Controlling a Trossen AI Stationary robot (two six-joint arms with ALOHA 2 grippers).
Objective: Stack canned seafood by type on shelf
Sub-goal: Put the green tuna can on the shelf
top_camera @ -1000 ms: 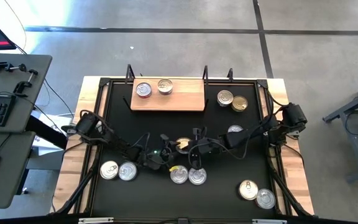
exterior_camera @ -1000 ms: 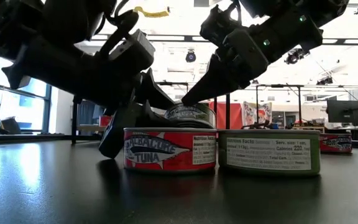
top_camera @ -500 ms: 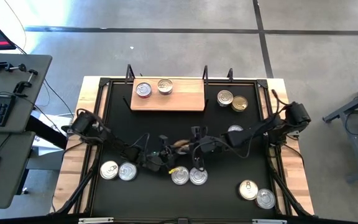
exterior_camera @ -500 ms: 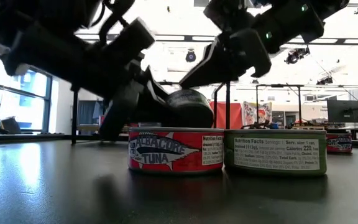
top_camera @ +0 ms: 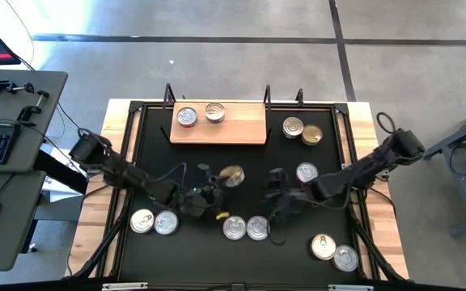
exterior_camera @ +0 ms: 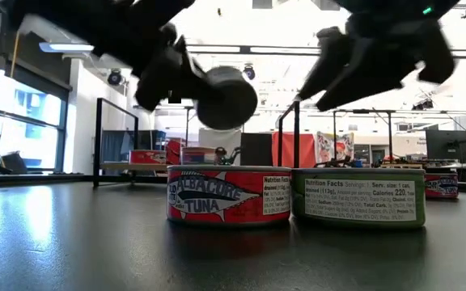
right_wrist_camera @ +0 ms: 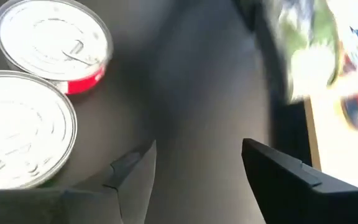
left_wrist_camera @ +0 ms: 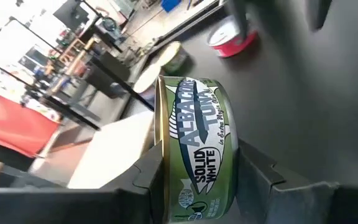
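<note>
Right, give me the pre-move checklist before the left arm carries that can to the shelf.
1. Left gripper jaws clamped on the green albacore tuna can: ok, held by its flat faces.
2. Can lifted off the table: ok, the low view shows it above the red tuna can.
3. Right gripper let go and clear: ok, jaws open and empty.
4. Free room on the wooden shelf: ok, only two cans sit at its left end.
5. Matching green can already on the shelf: cannot tell, one has a red label, the other's is unclear.
</note>
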